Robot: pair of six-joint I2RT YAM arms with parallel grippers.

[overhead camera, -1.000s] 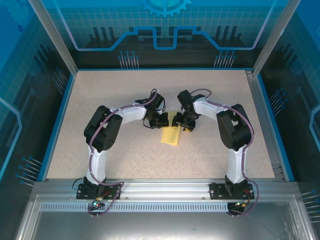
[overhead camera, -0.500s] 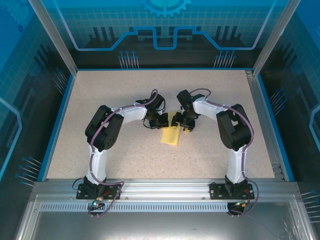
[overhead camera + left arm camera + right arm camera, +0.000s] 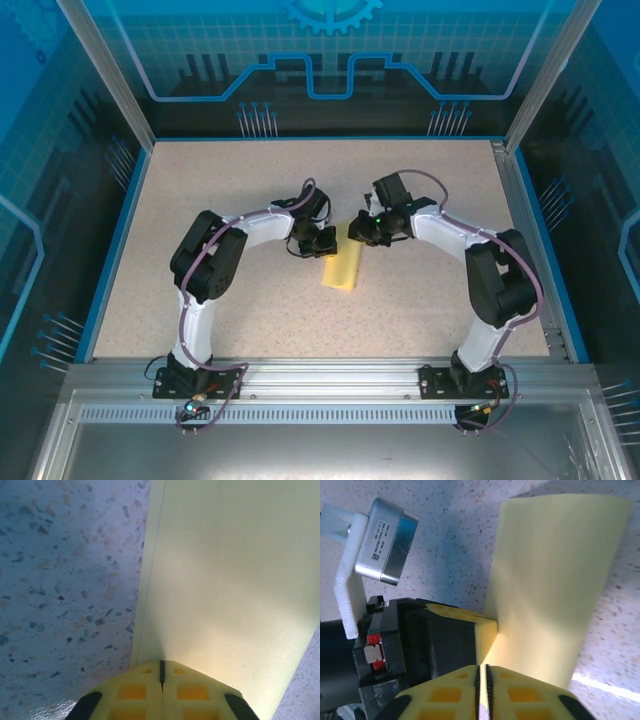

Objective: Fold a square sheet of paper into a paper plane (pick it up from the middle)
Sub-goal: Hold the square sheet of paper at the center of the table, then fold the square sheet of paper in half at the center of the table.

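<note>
The square sheet of paper lies flat on the speckled table, folded into a long yellow rectangle. In the left wrist view a lower layer edge peeks out along the paper on its left side. My left gripper is shut, its tips resting on the sheet's left edge. My right gripper stands at the sheet's far end with its jaws nearly touching. Its tips are raised above the paper. I cannot tell whether any paper is pinched.
The table has a blue raised border and aluminium frame posts at its corners. Both arms curve inward from their bases at the near rail. The left wrist's camera housing sits close to the right gripper.
The right arm has swung out to the right, and its gripper has turned and closed from open to nearly shut at the paper's far end. The left gripper and the paper stayed put.
</note>
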